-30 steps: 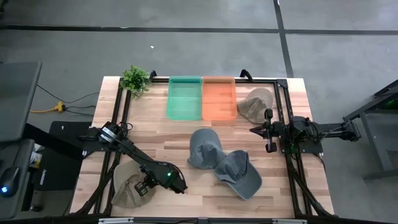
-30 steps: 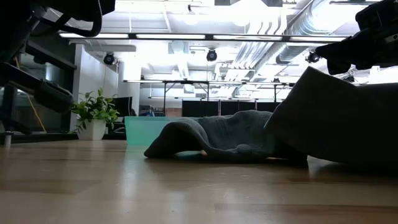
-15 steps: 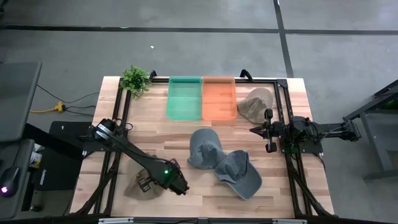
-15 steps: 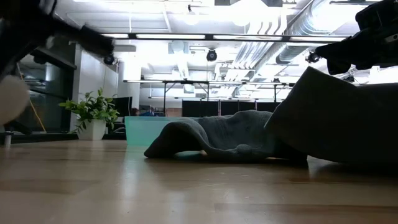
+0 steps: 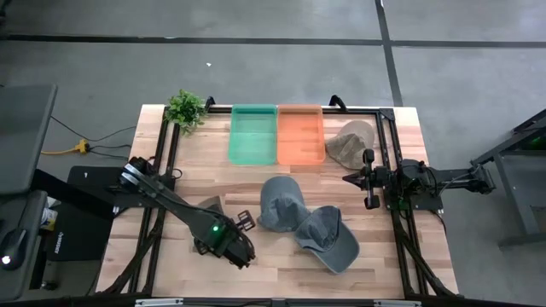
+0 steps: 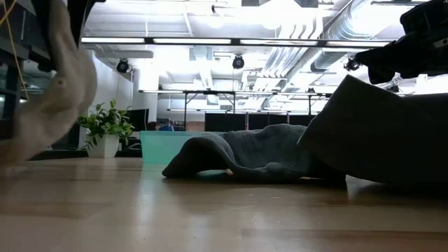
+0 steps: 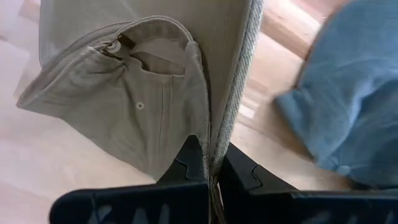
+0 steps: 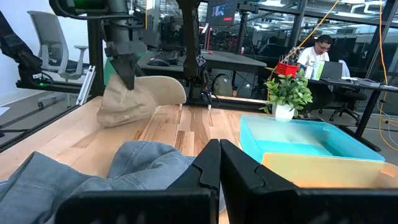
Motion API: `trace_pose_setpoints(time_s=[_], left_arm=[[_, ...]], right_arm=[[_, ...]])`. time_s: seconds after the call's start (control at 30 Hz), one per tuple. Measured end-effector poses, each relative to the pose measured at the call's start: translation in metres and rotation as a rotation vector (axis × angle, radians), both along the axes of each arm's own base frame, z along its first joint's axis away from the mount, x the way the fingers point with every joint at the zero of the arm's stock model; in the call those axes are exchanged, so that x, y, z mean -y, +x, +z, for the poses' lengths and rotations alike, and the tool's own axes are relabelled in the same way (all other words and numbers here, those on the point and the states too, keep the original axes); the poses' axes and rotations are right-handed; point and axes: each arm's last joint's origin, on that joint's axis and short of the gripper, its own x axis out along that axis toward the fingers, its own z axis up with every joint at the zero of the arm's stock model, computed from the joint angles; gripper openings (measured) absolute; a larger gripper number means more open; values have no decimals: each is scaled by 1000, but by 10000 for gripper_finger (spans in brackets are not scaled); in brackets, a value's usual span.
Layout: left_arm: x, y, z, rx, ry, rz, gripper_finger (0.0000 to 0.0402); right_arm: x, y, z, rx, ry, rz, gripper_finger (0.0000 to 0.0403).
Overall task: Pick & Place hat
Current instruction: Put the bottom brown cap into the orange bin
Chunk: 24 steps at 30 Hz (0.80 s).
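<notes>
My left gripper (image 7: 213, 171) is shut on a khaki hat (image 7: 143, 106), which hangs under it over the near-left part of the table. The same hat shows in the low view (image 6: 49, 91) and the right wrist view (image 8: 134, 96). From above, the arm (image 5: 226, 243) hides most of it, leaving a tan wedge (image 5: 210, 205). My right gripper (image 5: 368, 181) waits at the right side, shut on nothing. Two grey-blue caps (image 5: 281, 203) (image 5: 328, 239) lie on the table's middle. A second khaki hat (image 5: 351, 143) lies far right. My left gripper pinches the khaki hat between its two fingers at a stitched edge of the rim (image 7: 219, 149), where folded cloth meets. The fingers come from above, pointing down. The hat hangs slack below them with its back opening and strap (image 7: 118, 46) showing, and it looks lifted off the table.
A green bin (image 5: 253, 134) and an orange bin (image 5: 300, 134) sit side by side at the far edge. A potted plant (image 5: 185, 108) stands at the far-left corner. Bare wood lies along the near edge and left of the caps. A person sits beyond the table (image 8: 320, 50).
My left gripper has risen, carrying the khaki hat up with it. The hat lay spread out on the near-left corner of the table; it now hangs folded below the fingers, a little farther toward the table's middle. The right arm has kept still.
</notes>
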Motion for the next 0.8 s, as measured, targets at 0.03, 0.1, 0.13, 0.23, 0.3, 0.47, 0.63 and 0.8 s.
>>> trace_pose_setpoints(time_s=[0.03,0.1,0.13,0.23,0.3,0.47,0.63,0.8], left_arm=[[-1,-1,2,9,6,-9,0],[-3,-2,8,43,19,-23,0],[-4,-3,11,62,31,-25,0],[-7,-6,20,120,73,-26,0],[-10,-10,28,172,109,-25,0],[-8,-19,42,311,231,-39,0],[-1,-33,48,405,320,-45,0],[5,-48,39,492,386,-13,0]], right_arm=[[0,0,0,0,0,1,1],[0,0,0,0,0,1,1],[0,0,0,0,0,0,1],[0,0,0,1,-24,-1,1],[0,0,1,10,-86,-4,1],[0,0,4,37,-28,-3,1],[0,0,4,47,115,5,1],[0,0,6,64,402,22,1]])
